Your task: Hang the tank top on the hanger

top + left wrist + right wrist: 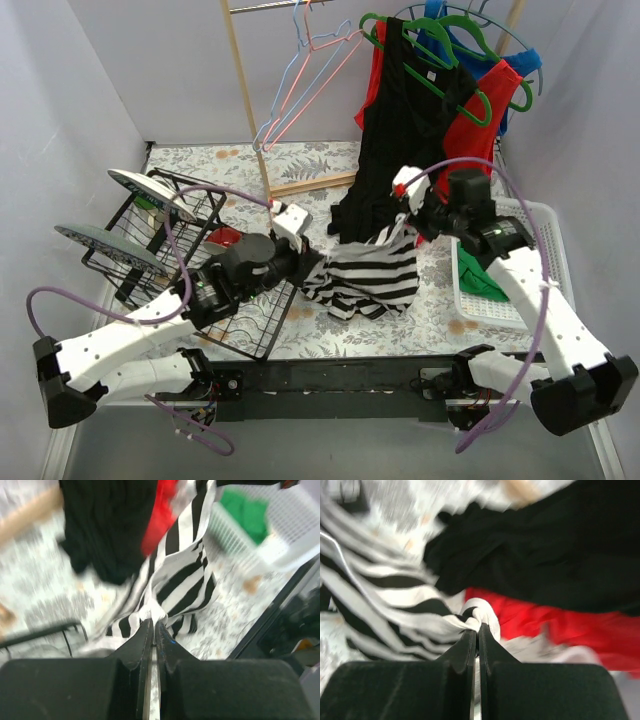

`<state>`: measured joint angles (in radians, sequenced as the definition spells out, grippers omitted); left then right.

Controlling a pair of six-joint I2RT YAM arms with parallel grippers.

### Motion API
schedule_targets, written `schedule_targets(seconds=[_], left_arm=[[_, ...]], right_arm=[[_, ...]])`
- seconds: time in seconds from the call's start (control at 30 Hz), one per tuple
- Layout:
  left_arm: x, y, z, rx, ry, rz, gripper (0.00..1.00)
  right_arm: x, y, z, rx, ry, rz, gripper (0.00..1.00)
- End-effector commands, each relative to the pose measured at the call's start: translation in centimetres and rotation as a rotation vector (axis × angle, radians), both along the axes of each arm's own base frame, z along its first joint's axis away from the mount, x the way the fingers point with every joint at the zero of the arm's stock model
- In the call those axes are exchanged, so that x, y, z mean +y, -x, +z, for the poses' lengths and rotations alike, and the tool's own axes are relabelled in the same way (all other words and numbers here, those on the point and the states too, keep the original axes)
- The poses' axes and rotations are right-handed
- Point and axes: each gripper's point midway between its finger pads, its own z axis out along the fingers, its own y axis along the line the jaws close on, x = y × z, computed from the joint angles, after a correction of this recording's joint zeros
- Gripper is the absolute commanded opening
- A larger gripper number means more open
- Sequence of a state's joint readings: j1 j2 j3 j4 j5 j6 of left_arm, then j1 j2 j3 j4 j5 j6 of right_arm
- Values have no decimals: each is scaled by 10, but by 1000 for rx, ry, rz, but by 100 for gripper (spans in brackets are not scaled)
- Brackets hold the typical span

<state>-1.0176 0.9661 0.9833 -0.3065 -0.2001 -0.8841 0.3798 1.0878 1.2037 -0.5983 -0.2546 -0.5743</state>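
The black-and-white striped tank top (365, 275) hangs bunched between my two grippers, low over the flowered table. My left gripper (312, 262) is shut on its left edge; the left wrist view shows the jaws pinching a white fold (154, 622) of the tank top (180, 575). My right gripper (412, 225) is shut on its upper right part; the right wrist view shows the jaws closed on a rolled white hem (477, 629) of the tank top (385, 595). The pale pink hanger (296, 62) hangs on the rail at the back, beside a light blue one.
A black top (400, 150) and a red top (480, 130) hang on green hangers just behind the tank top. A white basket (530, 262) with green cloth stands at right. A black wire dish rack (170, 250) with plates stands at left. A wooden post (245, 90) rises at the back.
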Motion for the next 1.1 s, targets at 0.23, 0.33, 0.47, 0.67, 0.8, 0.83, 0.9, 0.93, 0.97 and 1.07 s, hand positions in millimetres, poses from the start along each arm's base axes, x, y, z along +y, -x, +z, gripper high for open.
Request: schedule_targets(seconds=[0.23, 0.33, 0.47, 0.67, 0.8, 0.83, 0.9, 0.93, 0.97, 1.07], left_arm=[[12, 0, -113, 269, 46, 174, 0], [14, -3, -100, 245, 36, 175, 13], [13, -7, -68, 197, 30, 156, 51], [14, -14, 7, 58, 39, 117, 77], [20, -39, 57, -27, 9, 152, 81], [14, -49, 62, -21, -5, 148, 81], [27, -75, 100, -49, 21, 193, 81], [29, -85, 108, -55, 25, 198, 81], [31, -104, 125, -64, 39, 209, 80], [32, -135, 159, -78, 97, 210, 79]], right_arm=[[11, 2, -126, 268, 24, 19, 15], [11, -2, -117, 239, 19, 17, 31], [11, -5, -100, 214, 29, 19, 53], [15, -7, -45, 123, -33, 48, 69], [30, 14, -37, 172, -149, 163, 70], [31, 17, -41, 190, -166, 177, 70], [31, 23, -55, 242, -204, 203, 70], [31, 25, -59, 255, -217, 212, 70], [27, 23, -61, 259, -231, 207, 70], [27, 32, -71, 293, -283, 242, 70]])
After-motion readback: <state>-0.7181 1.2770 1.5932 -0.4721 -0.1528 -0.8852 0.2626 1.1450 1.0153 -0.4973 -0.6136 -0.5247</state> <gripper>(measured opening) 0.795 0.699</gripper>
